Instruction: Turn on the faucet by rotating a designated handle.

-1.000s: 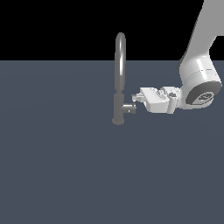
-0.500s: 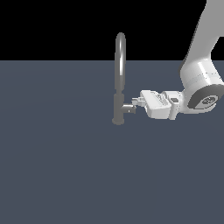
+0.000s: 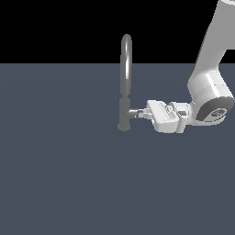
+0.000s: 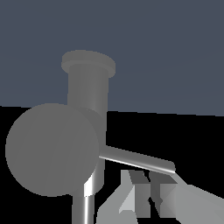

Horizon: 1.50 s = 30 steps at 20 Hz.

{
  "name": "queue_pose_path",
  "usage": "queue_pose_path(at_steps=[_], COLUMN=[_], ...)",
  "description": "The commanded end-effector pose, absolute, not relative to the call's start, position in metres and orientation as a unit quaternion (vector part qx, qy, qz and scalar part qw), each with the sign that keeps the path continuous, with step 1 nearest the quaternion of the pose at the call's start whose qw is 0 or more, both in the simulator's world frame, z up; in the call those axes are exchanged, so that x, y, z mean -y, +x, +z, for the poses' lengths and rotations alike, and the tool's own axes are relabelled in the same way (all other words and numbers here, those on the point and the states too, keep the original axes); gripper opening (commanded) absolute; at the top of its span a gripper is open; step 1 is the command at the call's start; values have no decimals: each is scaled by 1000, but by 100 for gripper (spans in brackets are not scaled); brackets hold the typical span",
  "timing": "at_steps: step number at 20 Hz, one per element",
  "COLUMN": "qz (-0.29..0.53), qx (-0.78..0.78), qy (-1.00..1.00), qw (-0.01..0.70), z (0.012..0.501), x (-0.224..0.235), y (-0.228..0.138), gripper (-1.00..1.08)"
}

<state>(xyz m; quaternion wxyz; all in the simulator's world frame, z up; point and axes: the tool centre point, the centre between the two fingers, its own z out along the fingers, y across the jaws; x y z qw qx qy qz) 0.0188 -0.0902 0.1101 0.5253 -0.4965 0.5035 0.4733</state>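
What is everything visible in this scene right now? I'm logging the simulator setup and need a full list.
faucet: one, grey metal, standing upright on the floor near the middle of the exterior view, arched spout on top.
handle: one, grey, short stub sticking sideways from the faucet body toward the exterior view's right; the wrist view shows a thin lever pin on it.
floor: one, flat dark blue-grey surface under the faucet.
background: plain black above the floor.
arm: one, white, coming in from the exterior view's upper right.
end effector: one, white, level with the handle, fingertips at its outer end; whether they clamp the pin cannot be told.
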Motion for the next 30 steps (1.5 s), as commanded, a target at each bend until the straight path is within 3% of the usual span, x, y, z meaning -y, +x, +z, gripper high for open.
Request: queue_pose_path(at_steps=[1,4,5,17,18,19,30], qz=[481,483,474,482,482,477,481], qx=[-513,-515,-504,-514,-514,-495,-508], qy=[-487,-485,-495,-485,-485,-498,-490], qw=[518,517,525,517,517,529,521], z=[81,68,93,42,42,77,42], x=[90,89,90,90,90,93,92], y=[10,7,17,22,22,30,43], gripper=[-100,-100,-100,-100,-100,-100,-100])
